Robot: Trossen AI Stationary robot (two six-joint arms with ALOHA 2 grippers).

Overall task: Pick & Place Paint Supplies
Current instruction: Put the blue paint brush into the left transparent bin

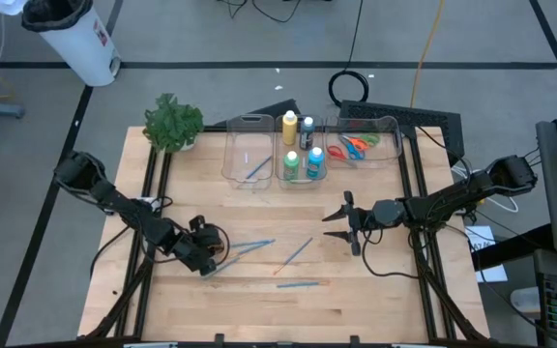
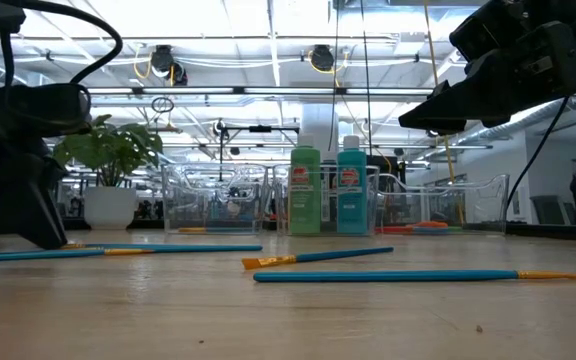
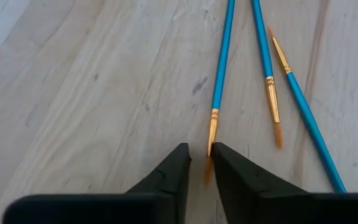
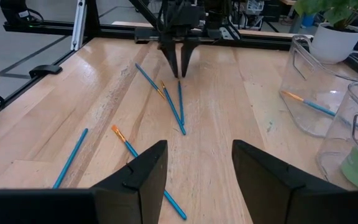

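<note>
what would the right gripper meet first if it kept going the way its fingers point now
The right gripper, open above the table, points toward the left gripper. Continuing straight, it would probably first reach the loose paintbrushes lying between them on the wooden table, though depth is unclear.

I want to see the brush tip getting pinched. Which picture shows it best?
The left wrist view: the left gripper closes around the paintbrush's orange tip. The high view hides that tip under the gripper. The low view shows only its handle. The right wrist view shows it far off.
</note>
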